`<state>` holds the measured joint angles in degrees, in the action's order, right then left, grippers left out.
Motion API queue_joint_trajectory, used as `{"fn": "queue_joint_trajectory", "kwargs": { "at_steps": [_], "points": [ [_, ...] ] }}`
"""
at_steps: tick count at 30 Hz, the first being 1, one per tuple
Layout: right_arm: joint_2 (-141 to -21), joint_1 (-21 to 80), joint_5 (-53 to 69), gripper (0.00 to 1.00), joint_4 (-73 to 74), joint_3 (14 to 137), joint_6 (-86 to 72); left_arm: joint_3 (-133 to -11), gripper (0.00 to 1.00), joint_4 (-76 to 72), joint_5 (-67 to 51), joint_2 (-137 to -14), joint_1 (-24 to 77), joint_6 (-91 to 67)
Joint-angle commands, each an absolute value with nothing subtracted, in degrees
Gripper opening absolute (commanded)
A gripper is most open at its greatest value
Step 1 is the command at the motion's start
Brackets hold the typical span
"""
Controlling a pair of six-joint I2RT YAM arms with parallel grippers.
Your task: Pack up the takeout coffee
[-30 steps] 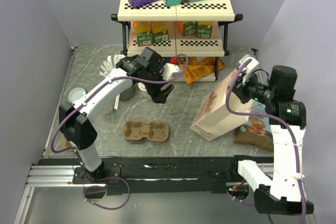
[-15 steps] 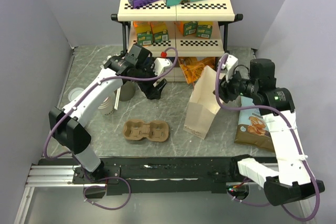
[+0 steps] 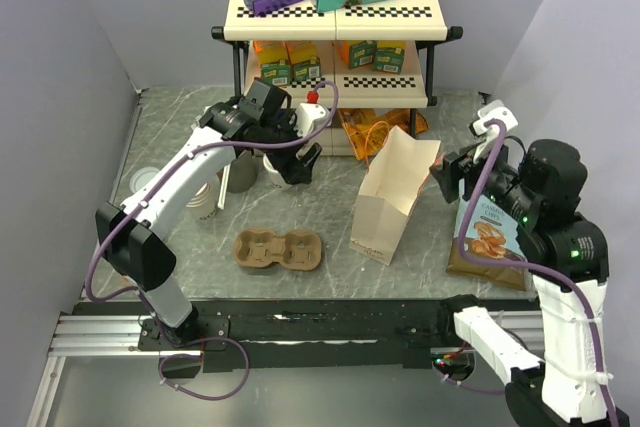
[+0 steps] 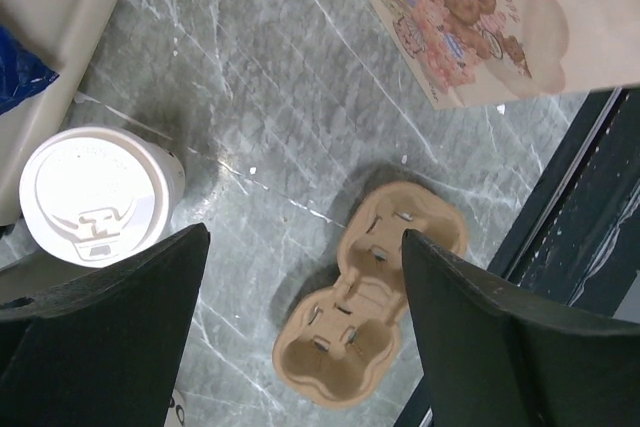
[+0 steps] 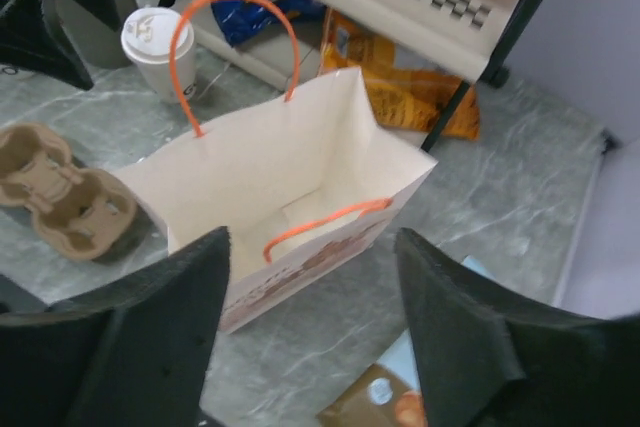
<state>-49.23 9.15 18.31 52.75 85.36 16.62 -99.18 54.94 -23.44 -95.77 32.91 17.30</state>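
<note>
A stack of small white paper cups with dark print stands at the left, partly behind my left arm. The takeout coffee, a white cup with a lid on (image 3: 271, 164) (image 4: 98, 197) (image 5: 153, 39), stands just left of my left gripper (image 3: 296, 162) (image 4: 305, 237), which hovers open and empty. The paper bag (image 3: 385, 197) (image 5: 290, 162) with orange handles stands upright, its mouth open. My right gripper (image 3: 448, 175) (image 5: 312, 235) is open, just right of the bag and clear of it. A brown two-cup carrier (image 3: 278, 249) (image 4: 375, 292) (image 5: 65, 192) lies at the front.
A dark grey cup of white sticks (image 3: 238, 175) and a flat lid (image 3: 148, 182) stand at the left. A shelf rack (image 3: 335, 17) with boxes fills the back, an orange snack bag (image 3: 375, 132) under it. A cookie packet (image 3: 490, 237) lies under my right arm.
My right gripper opened, let go of the bag and drew back to the right; the bag went from tilted to upright. My left gripper rose a little near the lidded cup.
</note>
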Motion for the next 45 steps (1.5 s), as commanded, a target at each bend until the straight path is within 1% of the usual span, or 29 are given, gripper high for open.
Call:
{"fn": "queue_joint_trajectory", "kwargs": {
  "at_steps": [1,3,6,8,11,16,22,24,26,27,28,31,33,34,36,39,41,44,45],
  "points": [
    [-48.3,9.2,16.3,0.78,58.4,79.7,8.7,-101.1,0.84,50.8,-22.6,-97.0,32.7,12.5],
    [-48.8,9.2,18.4,0.83,58.4,78.8,6.4,-100.5,0.83,49.8,-21.6,-97.5,32.7,10.8],
    [-51.2,9.2,21.3,0.86,57.6,78.7,3.5,-101.1,0.82,48.8,-22.0,-99.2,33.2,8.3],
    [-53.4,9.1,18.6,0.9,57.6,78.9,1.4,-101.9,0.81,48.9,-22.0,-101.2,33.7,7.6],
    [-56.7,8.0,15.2,0.92,58.4,80.0,-2.1,-102.7,0.8,48.4,-22.8,-102.8,34.5,7.1],
    [-59.8,7.8,16.3,0.91,58.7,81.1,-5.0,-101.1,0.81,45.6,-22.9,-103.6,34.8,6.2],
    [-63.3,8.0,15.3,0.86,59.4,81.8,-7.5,-102.0,0.81,46.1,-23.3,-104.5,35.8,6.2],
    [-64.2,8.5,14.9,0.83,59.2,82.2,-7.8,-101.6,0.8,46.2,-23.5,-104.1,36.0,6.5],
    [-64.7,8.9,14.2,0.77,58.9,82.5,-7.5,-100.6,0.8,46.2,-23.2,-103.5,36.0,6.7],
    [-65.1,8.9,13.9,0.74,58.9,82.6,-7.2,-100.2,0.81,46.2,-22.9,-102.8,36.0,7.0],
    [-65.1,8.9,13.4,0.67,58.9,82.6,-6.8,-100.0,0.81,46.4,-22.4,-102.4,36.0,7.2],
    [-65.1,8.9,12.8,0.59,59.1,82.8,-6.3,-98.9,0.81,46.4,-21.8,-100.9,35.9,7.8],
    [-65.1,8.8,13.1,0.57,58.2,83.0,-5.5,-98.7,0.81,46.4,-21.1,-100.2,35.9,8.3],
    [-65.1,9.0,14.6,0.54,57.7,83.1,-3.4,-98.5,0.81,46.3,-20.8,-99.9,35.9,8.3],
    [-65.6,9.0,14.6,0.51,56.4,82.9,-0.5,-98.1,0.81,45.7,-20.0,-99.4,35.4,8.6],
    [-68.3,9.0,14.2,0.5,60.5,83.5,2.4,-98.2,0.81,45.6,-20.1,-99.3,34.4,8.4],
    [-67.4,9.0,14.2,0.5,60.4,82.4,3.4,-98.6,0.81,45.6,-20.1,-99.1,33.6,8.4],
    [-66.4,9.0,14.8,0.42,59.1,81.4,6.5,-98.7,0.81,45.9,-19.7,-98.5,33.2,8.9],
    [-66.7,9.1,14.9,0.37,60.0,81.7,7.6,-98.6,0.81,46.0,-19.7,-98.4,33.2,9.0]
  ]
}}
